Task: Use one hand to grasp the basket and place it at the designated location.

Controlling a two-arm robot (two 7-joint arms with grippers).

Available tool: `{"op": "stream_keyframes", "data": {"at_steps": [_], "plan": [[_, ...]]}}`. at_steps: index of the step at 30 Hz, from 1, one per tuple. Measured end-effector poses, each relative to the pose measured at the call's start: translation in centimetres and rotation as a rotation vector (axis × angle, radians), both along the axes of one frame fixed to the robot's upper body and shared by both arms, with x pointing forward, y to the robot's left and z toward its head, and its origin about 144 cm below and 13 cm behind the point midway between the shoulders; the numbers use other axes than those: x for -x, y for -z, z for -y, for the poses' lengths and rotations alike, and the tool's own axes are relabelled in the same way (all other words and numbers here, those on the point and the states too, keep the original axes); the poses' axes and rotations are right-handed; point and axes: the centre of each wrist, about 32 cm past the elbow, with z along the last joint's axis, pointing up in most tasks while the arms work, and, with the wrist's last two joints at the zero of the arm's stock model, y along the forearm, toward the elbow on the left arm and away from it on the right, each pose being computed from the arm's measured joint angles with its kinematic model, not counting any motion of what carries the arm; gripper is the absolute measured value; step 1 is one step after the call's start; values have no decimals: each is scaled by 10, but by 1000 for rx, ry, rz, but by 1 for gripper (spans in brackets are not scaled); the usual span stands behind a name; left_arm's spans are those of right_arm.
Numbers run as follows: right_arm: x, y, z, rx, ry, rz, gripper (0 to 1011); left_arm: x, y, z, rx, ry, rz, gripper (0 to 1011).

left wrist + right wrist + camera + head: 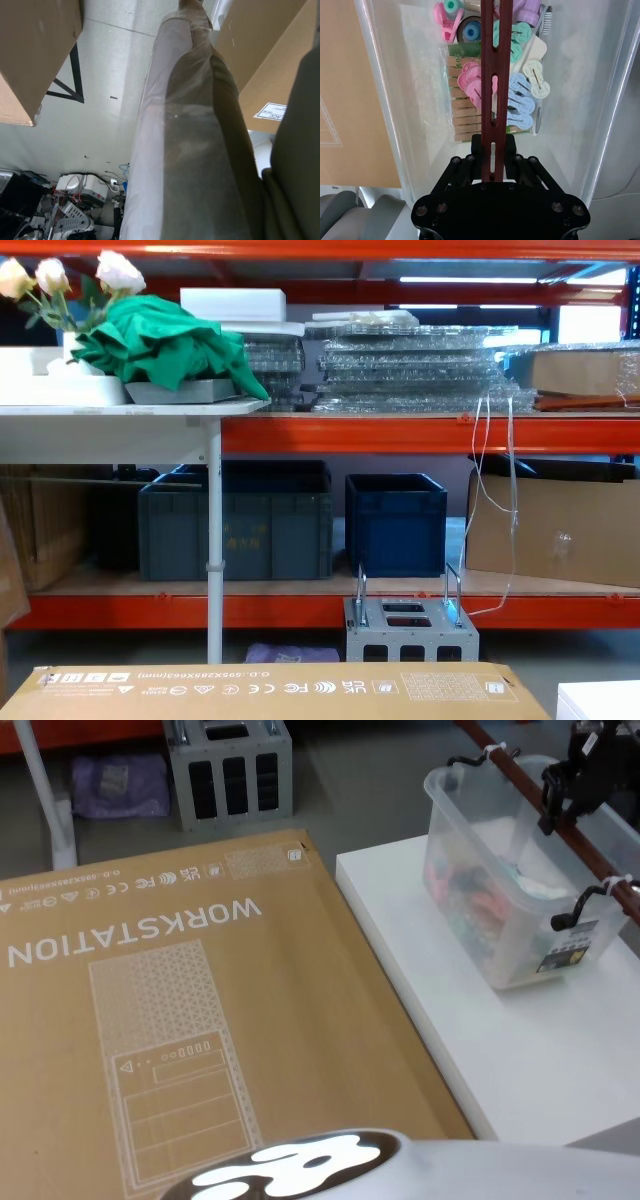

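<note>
Matte black all over the right gripper (493, 146) — angular, blocky fingers, paired link arms fanning out from a wide base. Round screw heads at each link pivot, plus two larger ones at the base's outer corners. Same black, boxy build in head view, up at 1 o'clock. At 6 o'clock there: glossy silver-grey curved shell (500, 1172) with a dark oval patch (290, 1168) full of white glare. Beside the gripper base in right wrist view — rounded grey casing (350, 217).
</note>
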Motion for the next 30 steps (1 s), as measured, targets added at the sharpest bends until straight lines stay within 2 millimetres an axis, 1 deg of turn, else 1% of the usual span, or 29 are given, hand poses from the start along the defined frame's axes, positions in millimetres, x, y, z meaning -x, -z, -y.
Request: {"op": "stream_keyframes", "data": {"at_steps": [8, 11, 12, 13, 18, 22, 30], "plan": [[2, -5, 0, -3, -2, 11, 234, 0, 0, 0, 0, 0, 0, 0], [5, -13, -2, -3, -10, 30, 234, 0, 0, 0, 0, 0, 0, 0], [8, -20, -4, -4, -17, 50, 234, 0, 0, 0, 0, 0, 0, 0], [10, -23, -5, -4, -20, 58, 234, 0, 0, 0, 0, 0, 0, 0], [13, -33, -7, -3, -32, 83, 234, 0, 0, 0, 0, 0, 0, 0], [18, -45, -12, 0, -49, 116, 234, 0, 0, 0, 0, 0, 0, 0], [21, -53, -16, 4, -63, 140, 234, 0, 0, 0, 0, 0, 0, 0]]}}
